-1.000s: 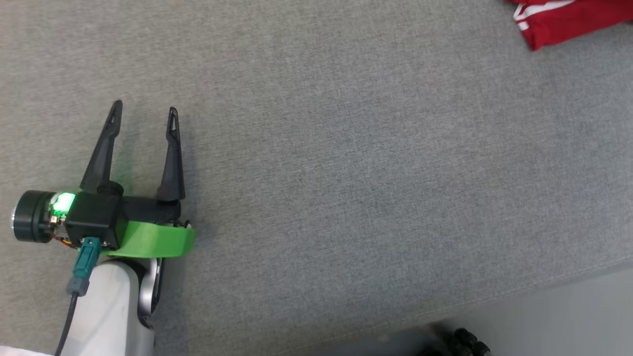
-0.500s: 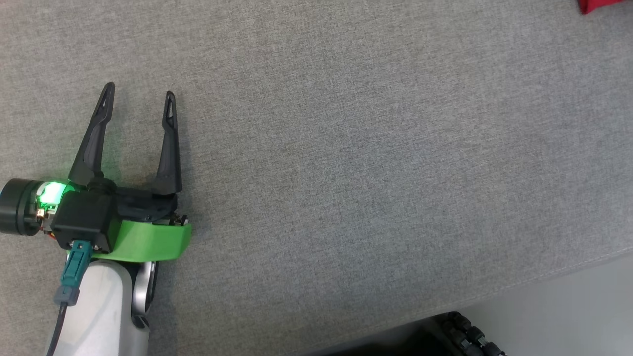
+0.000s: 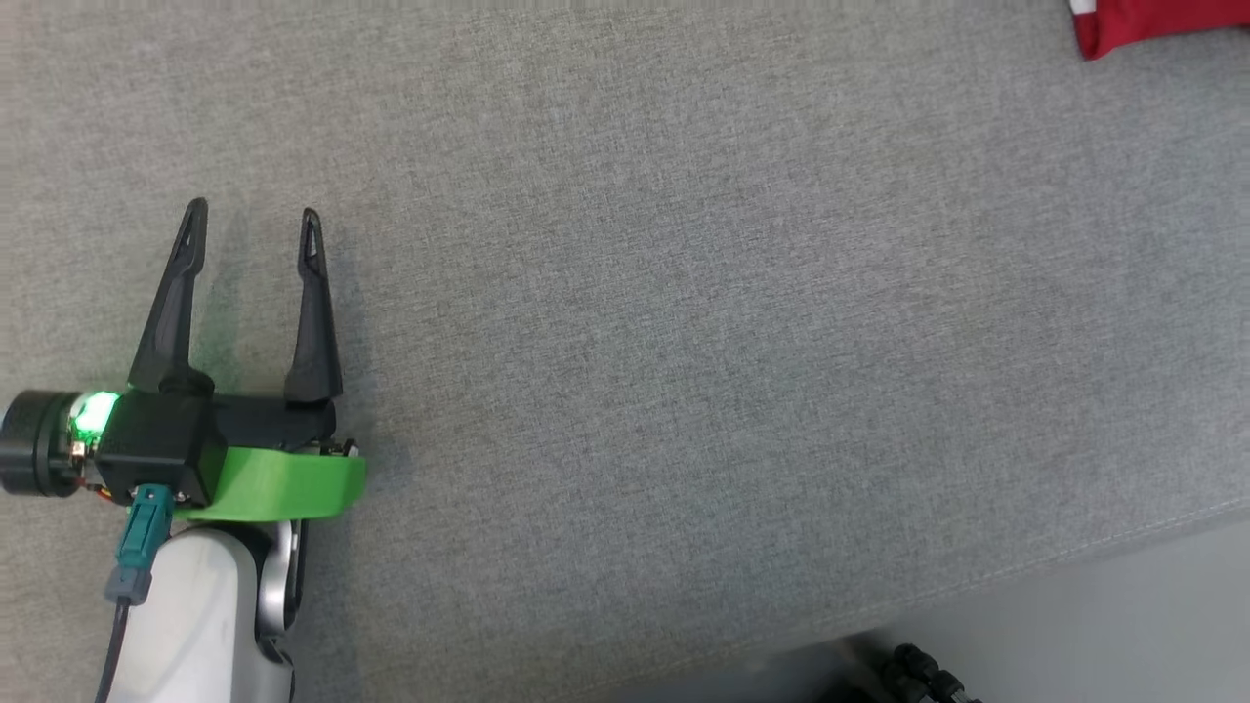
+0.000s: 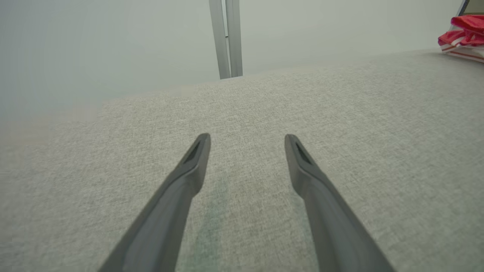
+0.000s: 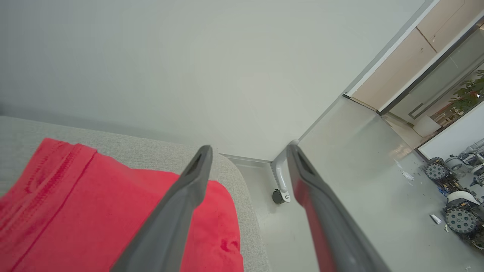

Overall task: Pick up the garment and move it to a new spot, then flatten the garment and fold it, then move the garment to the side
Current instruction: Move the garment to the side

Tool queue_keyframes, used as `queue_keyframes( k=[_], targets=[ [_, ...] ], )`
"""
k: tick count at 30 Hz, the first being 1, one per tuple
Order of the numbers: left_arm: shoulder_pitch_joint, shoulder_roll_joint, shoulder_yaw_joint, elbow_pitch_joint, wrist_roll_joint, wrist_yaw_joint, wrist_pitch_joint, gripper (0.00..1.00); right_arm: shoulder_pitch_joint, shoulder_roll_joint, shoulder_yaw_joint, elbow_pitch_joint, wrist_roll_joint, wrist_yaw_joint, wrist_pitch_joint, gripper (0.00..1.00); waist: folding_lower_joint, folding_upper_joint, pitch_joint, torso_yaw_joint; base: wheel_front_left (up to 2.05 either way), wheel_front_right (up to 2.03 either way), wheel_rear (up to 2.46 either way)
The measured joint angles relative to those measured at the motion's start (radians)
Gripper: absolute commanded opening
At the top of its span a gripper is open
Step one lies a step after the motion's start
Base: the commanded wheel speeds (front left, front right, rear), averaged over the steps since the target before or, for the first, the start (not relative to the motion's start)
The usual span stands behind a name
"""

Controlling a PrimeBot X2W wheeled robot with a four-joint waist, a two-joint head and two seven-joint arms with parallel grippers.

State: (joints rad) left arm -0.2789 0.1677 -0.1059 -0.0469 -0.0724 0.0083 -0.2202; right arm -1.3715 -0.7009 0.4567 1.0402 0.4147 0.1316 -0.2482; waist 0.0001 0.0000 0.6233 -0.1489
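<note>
Right wrist view: garment (image 5: 113, 211) just beneath right gripper (image 5: 249, 149), fingers spread, empty.
Head view: left gripper (image 3: 253, 215) spread, empty, well apart from garment.
Nearer arm: right, prob.

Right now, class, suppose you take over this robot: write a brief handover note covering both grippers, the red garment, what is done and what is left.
Left gripper: open, empty, over the bare grey woven fabric surface.
Right gripper: open, holding nothing, above the red fabric garment with white stripes.
Garment: lies at the surface's right end, near its edge.
Done: garment appears to be set at the side, ungripped.
Left: check the fold, which the views cut off; probably retract the right arm.
</note>
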Motion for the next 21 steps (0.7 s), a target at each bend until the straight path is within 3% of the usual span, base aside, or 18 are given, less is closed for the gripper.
queue_keyframes(
  k=[8, 21],
  targets=[
    [0.043, -0.014, 0.012, 0.051, -0.033, 0.011, -0.024, 1.0, 0.113, 0.06, -0.011, -0.145, 0.032, 0.0, -0.014, 1.0, -0.0001, 0.0, -0.1, 0.012, 0.0, 0.0, 0.0],
    [0.13, -0.027, 0.03, 0.098, -0.066, 0.02, -0.038, 1.0, 0.468, 0.196, -0.128, -0.444, 0.009, 0.0, -0.014, 1.0, -0.0001, 0.0, -0.286, 0.057, 0.0, 0.0, 0.0]
  ],
)
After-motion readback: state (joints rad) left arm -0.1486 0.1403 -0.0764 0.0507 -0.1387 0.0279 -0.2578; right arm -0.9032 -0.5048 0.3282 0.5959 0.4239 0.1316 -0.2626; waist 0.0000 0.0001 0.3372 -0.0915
